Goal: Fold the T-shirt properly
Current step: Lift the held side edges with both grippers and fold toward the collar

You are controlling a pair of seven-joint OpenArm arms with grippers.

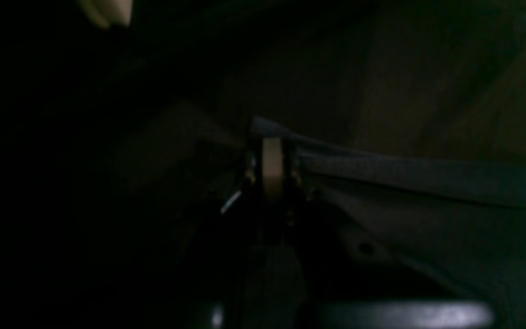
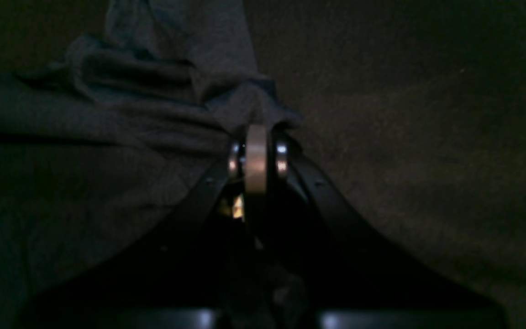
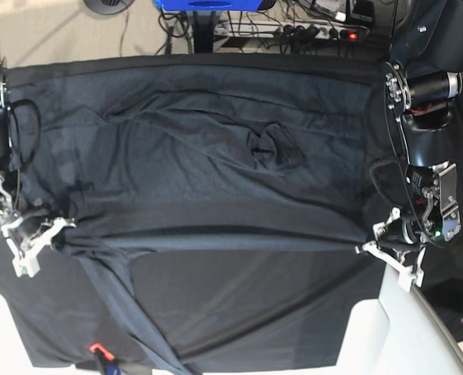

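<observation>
Pinching a hem of the T-shirt (image 1: 427, 178), the left claw (image 1: 272, 151) is sitting closed at the centre of the dim left wrist view, the cloth running off to the right edge.

Gripping bunched folds of the T-shirt (image 2: 162, 100) in the right wrist view, the right claw (image 2: 256, 141) is clamping shut at mid-frame, fabric spreading across the left half and the black covering (image 2: 427, 137) filling the right.

Lying across the counter (image 3: 215, 66) in the base view, the T-shirt (image 3: 200, 164) is stretching between the right claw (image 3: 55, 230) at the left edge and the left claw (image 3: 368, 246) at the right edge.
</observation>
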